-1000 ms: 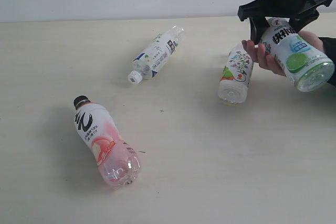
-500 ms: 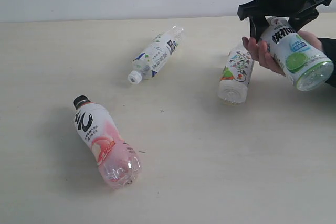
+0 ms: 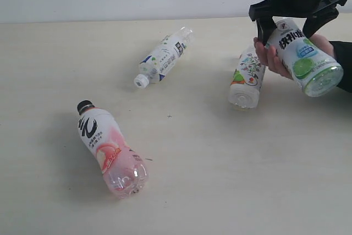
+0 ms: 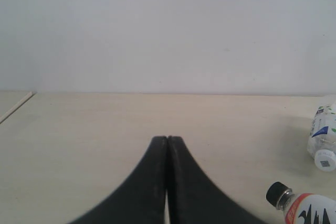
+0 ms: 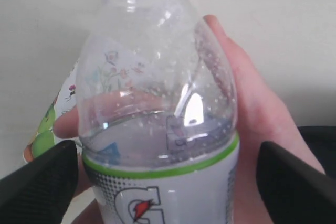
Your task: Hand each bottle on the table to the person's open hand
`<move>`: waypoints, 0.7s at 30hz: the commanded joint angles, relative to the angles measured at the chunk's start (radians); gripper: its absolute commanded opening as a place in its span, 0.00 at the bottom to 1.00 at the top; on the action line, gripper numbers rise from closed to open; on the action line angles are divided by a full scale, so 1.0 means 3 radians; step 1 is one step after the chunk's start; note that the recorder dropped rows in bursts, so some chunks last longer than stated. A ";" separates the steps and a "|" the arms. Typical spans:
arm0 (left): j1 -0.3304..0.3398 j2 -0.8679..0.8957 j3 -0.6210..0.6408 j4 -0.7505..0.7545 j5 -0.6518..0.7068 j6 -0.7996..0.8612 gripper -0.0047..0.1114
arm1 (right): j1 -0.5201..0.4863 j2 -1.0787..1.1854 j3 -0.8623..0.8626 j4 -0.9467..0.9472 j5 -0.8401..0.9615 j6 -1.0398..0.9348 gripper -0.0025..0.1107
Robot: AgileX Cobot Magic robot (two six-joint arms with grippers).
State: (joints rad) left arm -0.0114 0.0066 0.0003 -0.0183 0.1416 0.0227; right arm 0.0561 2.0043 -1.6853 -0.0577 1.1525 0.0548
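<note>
Now we hold our right gripper (image 3: 290,31) with jaws apart around the green-label bottle (image 3: 301,56), which lies in the person's hand (image 3: 269,56) at far right. Our left gripper (image 4: 167,145) is pressed together, empty.

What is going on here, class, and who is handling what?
The right gripper stands open astride the green-label bottle, which rests in the person's hand. The floral bottle, the white bottle and the pink bottle lie on the table, not yet handed over. The left gripper is shut and holds nothing.
</note>
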 commanded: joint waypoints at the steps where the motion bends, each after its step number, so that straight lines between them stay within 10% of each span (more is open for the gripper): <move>1: 0.0003 -0.0022 -0.0001 0.0004 -0.0005 -0.0005 0.04 | -0.0015 -0.0126 -0.0104 -0.0077 0.0069 -0.0133 0.79; 9: 0.0003 -0.0022 -0.0001 0.0004 -0.0005 -0.0005 0.04 | -0.0015 -0.0690 -0.0272 0.0148 0.0229 -0.0269 0.70; 15: 0.0003 -0.0022 -0.0001 0.0004 -0.0005 -0.0005 0.04 | -0.0015 -0.1357 -0.0043 0.0490 0.0229 -0.0495 0.07; 21: 0.0003 -0.0022 -0.0001 0.0004 -0.0005 -0.0005 0.04 | -0.0015 -0.2331 0.0767 0.1046 0.0000 -0.1007 0.04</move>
State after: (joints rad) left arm -0.0114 0.0066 0.0003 -0.0183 0.1416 0.0227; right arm 0.0561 1.4389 -1.5733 0.1748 1.2045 -0.1681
